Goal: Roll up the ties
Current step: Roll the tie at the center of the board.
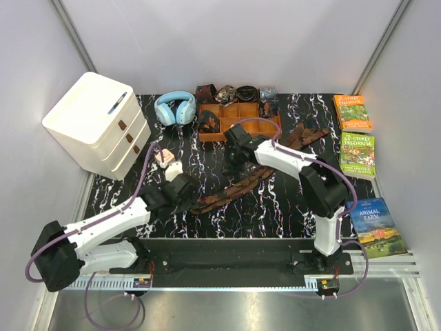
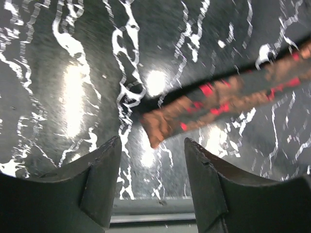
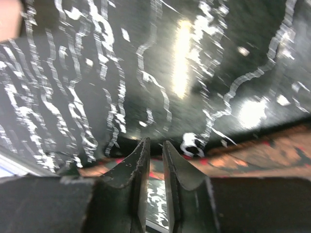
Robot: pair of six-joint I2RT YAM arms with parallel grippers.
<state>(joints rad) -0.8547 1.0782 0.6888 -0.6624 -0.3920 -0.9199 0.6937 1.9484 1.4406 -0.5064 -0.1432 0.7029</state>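
The left gripper (image 2: 151, 143) stands spread and empty just short of the tie's (image 1: 234, 190) near-left tip. The tie lies flat and diagonal on the marble table (image 1: 275, 210), running far-right to the right gripper (image 3: 155, 143), whose jaws are barely parted and empty. The tie is probably light, limp and slippery, so pinch that tip.

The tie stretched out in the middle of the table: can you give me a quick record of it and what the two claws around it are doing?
tie: unrolled, lying flat and diagonal on the black marbled table
left gripper: open, the tie's end just ahead of it, not held
right gripper: jaws a narrow gap apart, nothing seen between them, the tie passing right by its fingers
wooden tray: at the far edge, some compartments filled
tie's far end: loose, right of the tray
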